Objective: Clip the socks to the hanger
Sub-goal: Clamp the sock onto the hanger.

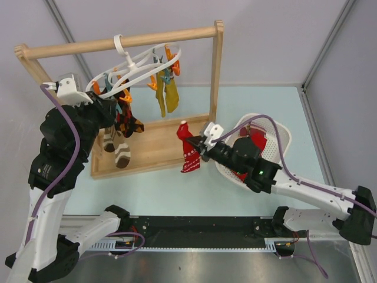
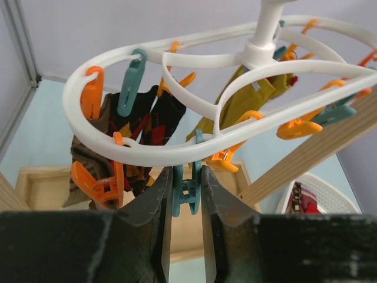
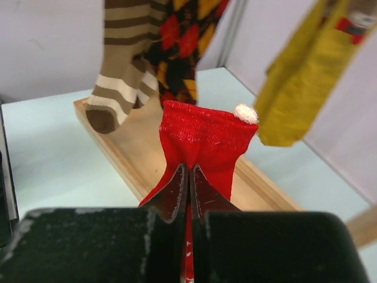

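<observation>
The white oval hanger (image 1: 138, 62) hangs by its hook from the wooden rail, with orange and teal pegs on it. My left gripper (image 1: 112, 107) is up at its left rim. In the left wrist view the hanger ring (image 2: 177, 154) is just above the left gripper (image 2: 186, 177), whose fingers press both sides of a teal peg (image 2: 187, 193). A brown sock with cream stripes (image 1: 118, 147) hangs clipped below it. My right gripper (image 1: 203, 146) is shut on a red sock (image 1: 189, 148), held cuff-up over the frame's base; in the right wrist view (image 3: 203, 138) the cuff stands above the right gripper (image 3: 189, 172).
A black sock with red-orange diamonds (image 1: 128, 121) and a mustard-yellow sock (image 1: 168, 97) hang from the hanger. The wooden rail frame (image 1: 118, 42) stands on a wooden base (image 1: 156, 147). A white perforated basket (image 1: 281, 131) at the right holds another red patterned sock (image 1: 257, 138).
</observation>
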{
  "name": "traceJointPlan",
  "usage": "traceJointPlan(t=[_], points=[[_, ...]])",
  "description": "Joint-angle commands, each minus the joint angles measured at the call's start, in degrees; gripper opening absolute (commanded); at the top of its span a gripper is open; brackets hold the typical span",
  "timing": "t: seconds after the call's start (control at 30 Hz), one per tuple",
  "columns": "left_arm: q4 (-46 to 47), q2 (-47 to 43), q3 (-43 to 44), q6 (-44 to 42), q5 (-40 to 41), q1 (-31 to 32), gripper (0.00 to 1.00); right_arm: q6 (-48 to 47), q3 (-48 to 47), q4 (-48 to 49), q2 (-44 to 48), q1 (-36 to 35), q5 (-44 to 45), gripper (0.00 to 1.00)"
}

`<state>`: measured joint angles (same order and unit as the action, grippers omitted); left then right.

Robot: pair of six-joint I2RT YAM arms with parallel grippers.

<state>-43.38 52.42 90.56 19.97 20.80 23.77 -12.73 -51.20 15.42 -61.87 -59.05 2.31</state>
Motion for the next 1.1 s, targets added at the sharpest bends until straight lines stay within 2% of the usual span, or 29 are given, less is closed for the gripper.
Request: traceJointPlan(t=[0.0,0.17,0.47,0.7,1.07], points=[[-0.5,-0.4,1.5,0.7,-6.5,0.0,0.20,-7.0,-3.3,13.5,-5.9,-4.1,1.1,0.00],[0.0,0.0,1.5,1.2,-9.5,-0.1,0.20,-11.4,-6.6,19.5,-12.4,-6.8,0.9,0.00],[1.3,-1.0,0.7,1.5,-10.1,-0.1,0.20,-12.2,-16.5,22.5,-23.6,-7.1,-4.1,0.00],[4.5,-2.5,-4.0,2.3,-10.5,-0.1,0.20,-11.4,-22.5,22.0,-28.8,-7.1,-6.3,0.00],[7.0,-4.0,-6.8,2.5,-11.7,0.0,0.20,-10.2,-27.9,21.3,-33.2,-6.6,-7.3,0.00]])
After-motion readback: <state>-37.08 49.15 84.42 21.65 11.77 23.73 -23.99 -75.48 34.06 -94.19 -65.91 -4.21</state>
